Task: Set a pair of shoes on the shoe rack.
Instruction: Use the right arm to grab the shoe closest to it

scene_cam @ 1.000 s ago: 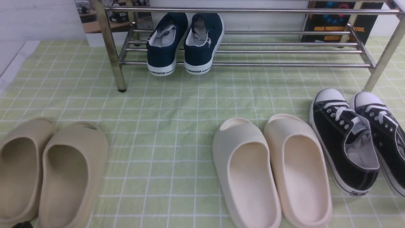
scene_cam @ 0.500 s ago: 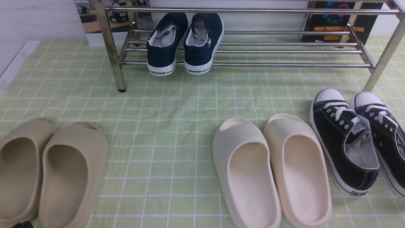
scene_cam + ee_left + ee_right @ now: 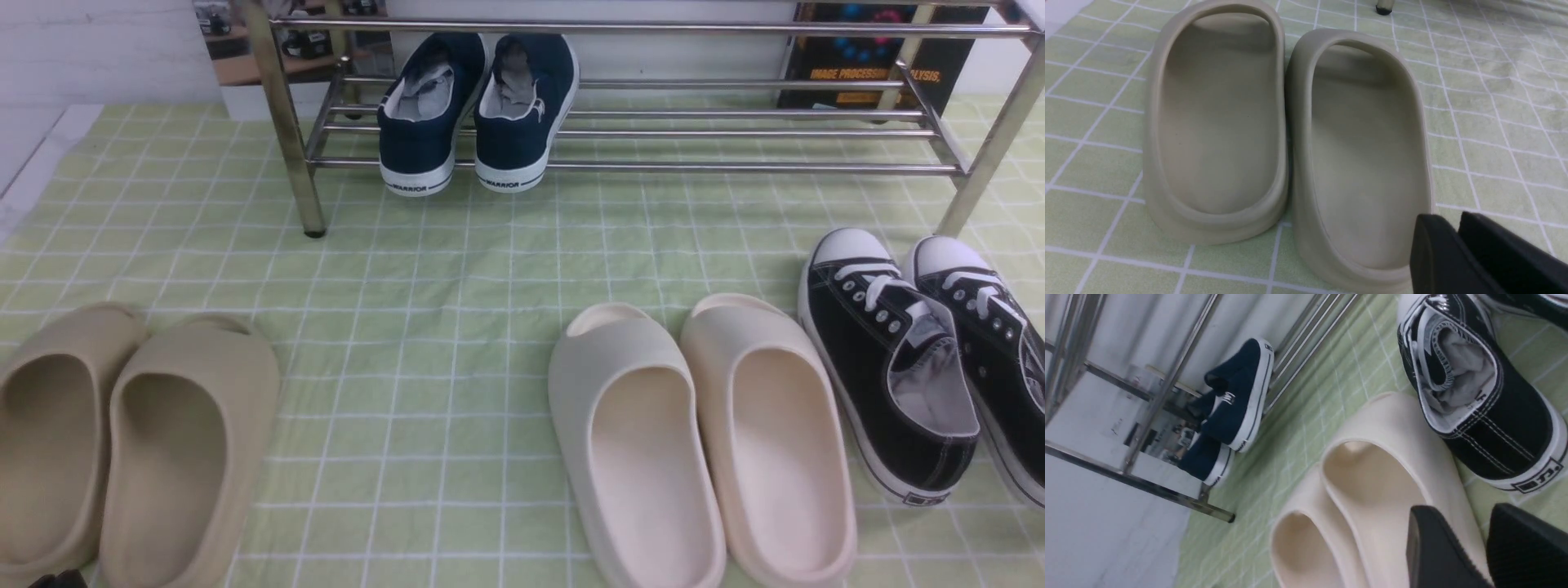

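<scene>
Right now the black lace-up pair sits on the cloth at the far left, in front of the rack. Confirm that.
Wrong side: the pair of shoes sits on the cloth at the far right, in front of the shoe rack. The front view shows it.

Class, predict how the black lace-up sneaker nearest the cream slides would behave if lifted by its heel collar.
The black sneaker would probably sag: its canvas collar looks soft and crumpled. Its thick rubber sole likely weighs the toe down. Pushed, it may grip the cloth, not slide.
</scene>
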Robot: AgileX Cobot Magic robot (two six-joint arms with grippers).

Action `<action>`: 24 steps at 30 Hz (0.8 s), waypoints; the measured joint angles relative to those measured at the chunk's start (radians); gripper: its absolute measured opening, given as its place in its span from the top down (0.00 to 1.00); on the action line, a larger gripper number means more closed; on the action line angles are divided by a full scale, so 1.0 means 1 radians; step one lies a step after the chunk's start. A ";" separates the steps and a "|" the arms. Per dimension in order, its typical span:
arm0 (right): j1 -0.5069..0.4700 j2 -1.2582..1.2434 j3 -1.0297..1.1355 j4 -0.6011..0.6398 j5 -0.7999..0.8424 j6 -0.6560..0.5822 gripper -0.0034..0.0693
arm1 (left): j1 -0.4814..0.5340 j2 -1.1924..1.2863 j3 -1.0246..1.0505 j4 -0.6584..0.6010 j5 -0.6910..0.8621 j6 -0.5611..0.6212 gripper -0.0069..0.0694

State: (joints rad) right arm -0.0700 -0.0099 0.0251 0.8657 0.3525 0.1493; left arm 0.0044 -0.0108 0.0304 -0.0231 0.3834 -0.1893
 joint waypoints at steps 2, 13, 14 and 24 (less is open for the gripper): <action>0.000 0.000 0.000 0.003 -0.026 -0.008 0.62 | 0.000 0.000 0.000 0.000 0.000 0.000 0.78; 0.000 0.000 -0.005 0.000 -0.126 -0.219 0.63 | 0.000 0.000 0.000 0.000 0.000 0.000 0.77; 0.000 0.000 -0.009 -0.003 -0.124 -0.232 0.63 | 0.000 0.000 0.000 0.000 0.000 0.000 0.77; 0.000 0.293 -0.416 -0.269 0.078 -0.485 0.96 | 0.000 0.000 0.000 0.000 0.000 0.000 0.76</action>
State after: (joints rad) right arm -0.0700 0.2830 -0.3914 0.5965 0.4310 -0.3352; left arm 0.0044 -0.0108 0.0304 -0.0231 0.3834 -0.1893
